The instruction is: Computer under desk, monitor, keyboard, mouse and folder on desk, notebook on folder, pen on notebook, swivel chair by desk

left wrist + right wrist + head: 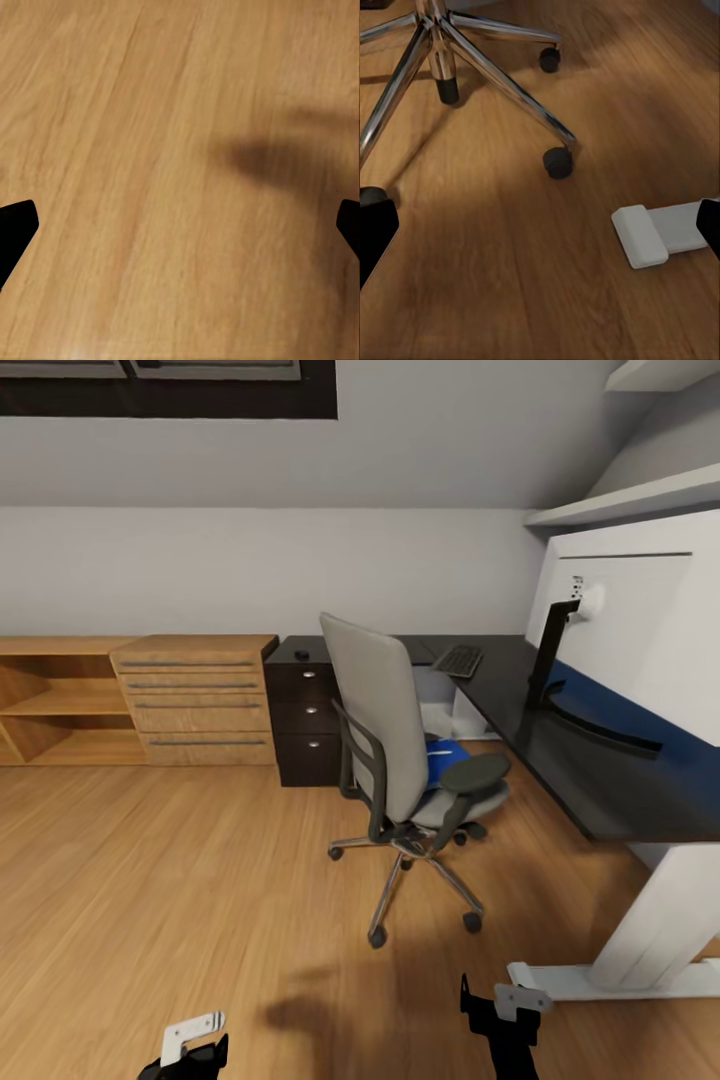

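swivel chair (400, 760) stands on the wooden floor (200, 880) beside the desk (560, 760), blue folder (442, 758) on its seat. keyboard (458, 660) and mouse (301, 654) lie on the desk. left gripper (180, 225) and right gripper (540, 232): jaws apart, empty.

Warm honey-toned wooden plank floor (150, 187), grain running diagonally. Soft dark shadow patch (262, 161) across it. Two black fingertips (15, 225) of left gripper (180, 229) at opposite edges, spread wide, holding nothing.

blue folder (443, 758) lies on grey swivel chair (385, 735) beside black desk (560, 745).
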Motion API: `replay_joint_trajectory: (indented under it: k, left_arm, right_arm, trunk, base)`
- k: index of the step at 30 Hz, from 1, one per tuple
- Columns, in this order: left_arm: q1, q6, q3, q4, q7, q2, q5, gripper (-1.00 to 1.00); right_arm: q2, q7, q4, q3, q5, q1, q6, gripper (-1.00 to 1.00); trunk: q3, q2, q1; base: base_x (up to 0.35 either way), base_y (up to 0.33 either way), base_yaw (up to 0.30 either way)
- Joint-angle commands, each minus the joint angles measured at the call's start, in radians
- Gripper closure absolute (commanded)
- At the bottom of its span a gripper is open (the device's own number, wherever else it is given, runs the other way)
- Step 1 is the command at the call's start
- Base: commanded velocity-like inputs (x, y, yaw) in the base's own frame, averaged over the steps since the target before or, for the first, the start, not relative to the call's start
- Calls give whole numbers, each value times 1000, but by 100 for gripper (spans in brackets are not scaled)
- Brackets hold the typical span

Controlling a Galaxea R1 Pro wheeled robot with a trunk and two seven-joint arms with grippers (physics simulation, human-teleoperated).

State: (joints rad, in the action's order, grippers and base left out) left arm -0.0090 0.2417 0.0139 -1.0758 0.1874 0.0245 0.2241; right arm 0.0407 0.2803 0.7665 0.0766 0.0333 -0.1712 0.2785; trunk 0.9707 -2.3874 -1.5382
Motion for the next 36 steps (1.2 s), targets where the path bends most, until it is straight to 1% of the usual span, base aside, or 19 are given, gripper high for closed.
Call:
replay_joint_trajectory:
  k: [1, 3, 5, 13, 16, 18, 20, 32, 36]
  left_arm:
    - [0, -2, -1, 0, 5, 0, 11, -100]
    - [0, -22, -2, 4, 5, 0, 11, -100]
    - [0, -29, -2, 6, 4, 0, 11, -100]
    - [0, -33, -2, 7, 4, 0, 11, -100]
    - [0, -33, -2, 8, 4, 0, 11, -100]
    - [1, -36, 6, -4, 6, -11, 11, -100]
    - [1, -36, 6, -15, 6, -20, 11, -100]
    - [1, -35, 6, -46, 6, -26, 11, -100]
    - [1, -35, 6, -48, 6, -26, 11, -100]
  right_arm:
    - [-1, 6, -2, 5, 3, -1, 4, -100]
    - [-1, 7, -6, 9, 3, -1, 9, -100]
    - [-1, 7, -8, 10, 3, -1, 12, -100]
    - [-2, 6, -22, 11, 1, -1, 21, -100]
    - [-2, 6, -34, 12, -1, -1, 36, -100]
    - [8, 13, -46, 16, -7, -11, 38, -100]
    - [7, 13, -51, 16, -7, -11, 37, -100]
    - [6, 7, -72, 17, -7, -13, 35, -100]
    - [5, 6, -74, 17, -7, -13, 35, -100]
  trunk:
    - [1, 0, 0]
    - [1, 0, 0]
    - [1, 0, 0]
    - [2, 0, 0]
    - [2, 0, 0]
    - [8, -14, -8]
    - [14, -28, -16]
    - [52, -112, -62]
    - [67, -114, -64]
  base:
    - [292, 0, 0]
    - [174, 0, 0]
    - [63, 0, 0]
    - [20, 0, 0]
    - [4, 0, 0]
    - [0, 0, 0]
    - [0, 0, 0]
    - [0, 0, 0]
    - [0, 0, 0]
